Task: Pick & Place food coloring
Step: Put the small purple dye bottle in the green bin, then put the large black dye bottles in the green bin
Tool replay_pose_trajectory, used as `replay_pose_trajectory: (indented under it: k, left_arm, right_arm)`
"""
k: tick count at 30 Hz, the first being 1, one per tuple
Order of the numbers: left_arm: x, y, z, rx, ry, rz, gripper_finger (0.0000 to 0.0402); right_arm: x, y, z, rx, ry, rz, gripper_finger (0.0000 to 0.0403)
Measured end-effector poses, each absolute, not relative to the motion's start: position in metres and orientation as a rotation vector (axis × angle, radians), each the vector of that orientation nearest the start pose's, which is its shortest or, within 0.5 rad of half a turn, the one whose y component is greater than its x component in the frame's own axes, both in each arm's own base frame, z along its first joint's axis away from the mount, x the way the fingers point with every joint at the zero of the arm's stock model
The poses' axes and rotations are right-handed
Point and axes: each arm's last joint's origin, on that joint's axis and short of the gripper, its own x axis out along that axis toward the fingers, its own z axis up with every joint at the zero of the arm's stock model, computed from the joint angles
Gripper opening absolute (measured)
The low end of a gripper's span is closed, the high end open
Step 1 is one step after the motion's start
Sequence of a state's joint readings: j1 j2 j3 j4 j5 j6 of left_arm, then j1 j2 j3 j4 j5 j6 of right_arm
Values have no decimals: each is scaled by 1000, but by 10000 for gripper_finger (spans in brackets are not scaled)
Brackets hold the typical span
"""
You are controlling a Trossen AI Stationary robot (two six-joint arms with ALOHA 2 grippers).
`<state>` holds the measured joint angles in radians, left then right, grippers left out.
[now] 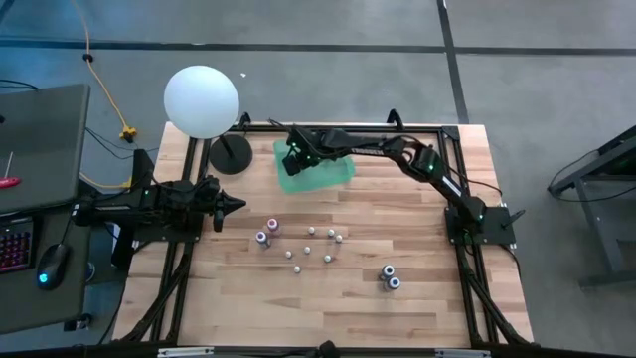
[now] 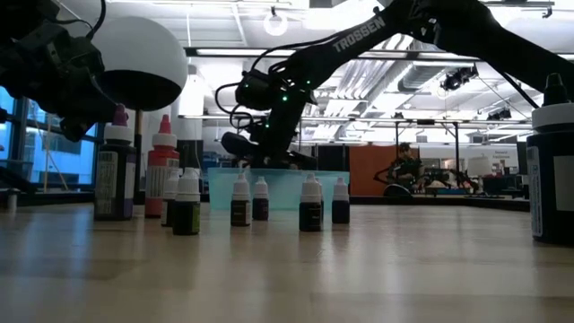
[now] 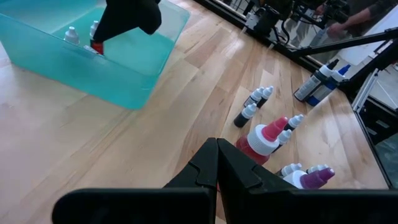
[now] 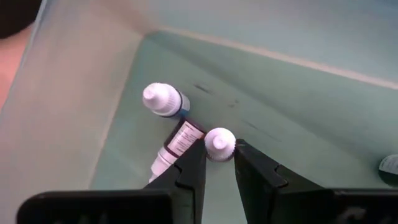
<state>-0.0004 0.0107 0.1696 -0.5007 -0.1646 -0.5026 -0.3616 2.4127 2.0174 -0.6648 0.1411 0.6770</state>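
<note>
From above, the right gripper [image 1: 294,159] reaches into the teal bin [image 1: 333,175] at the far side of the wooden table [image 1: 417,229], beside the white globe lamp [image 1: 202,100]. The food coloring bottles [image 1: 310,244] stand scattered mid-table, caps up, with two apart on the right. The left gripper [image 1: 235,206] waits at the left edge, fingers pressed together

At table height the bottles stand upright in a loose row before the bin [image 2: 278,188]; a tall purple bottle [image 2: 115,170] and a red one [image 2: 162,166] stand left. An open workshop with a seated person [image 2: 405,166] lies behind

The left wrist view shows the left gripper's closed fingers [image 3: 205,168] over bare wood, a red-capped bottle [image 3: 264,138] just beyond

In the right wrist view, the right gripper [image 4: 219,163] pinches a white-capped bottle [image 4: 219,143] by its cap, long axis upright. Another bottle [image 4: 179,142] lies on its side touching it; a third [image 4: 163,99] is just beside
</note>
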Motion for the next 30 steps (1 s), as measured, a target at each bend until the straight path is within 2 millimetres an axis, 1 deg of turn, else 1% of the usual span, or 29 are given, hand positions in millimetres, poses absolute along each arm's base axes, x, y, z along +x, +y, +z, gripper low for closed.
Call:
replay_pose_trajectory:
  k: [3, 7, 18, 23, 26, 30]
  left_arm:
    - [79, 5, 172, -468, 293, 244, 0]
    - [79, 5, 172, -468, 292, 244, 0]
    - [79, 5, 172, -469, 293, 244, 0]
    - [79, 5, 172, -469, 292, 245, 0]
    - [79, 5, 172, -469, 293, 245, 0]
    - [79, 5, 172, -469, 292, 244, 0]
  right_arm:
    - [479, -186, 155, 722, 875, -791, 86]
    - [478, -184, 149, 700, 914, -779, 103]
    - [481, -182, 152, 680, 905, -726, 167]
    - [481, -181, 152, 671, 907, -719, 178]
    - [480, -181, 156, 667, 905, -723, 179]
    - [477, -180, 172, 638, 886, -733, 179]
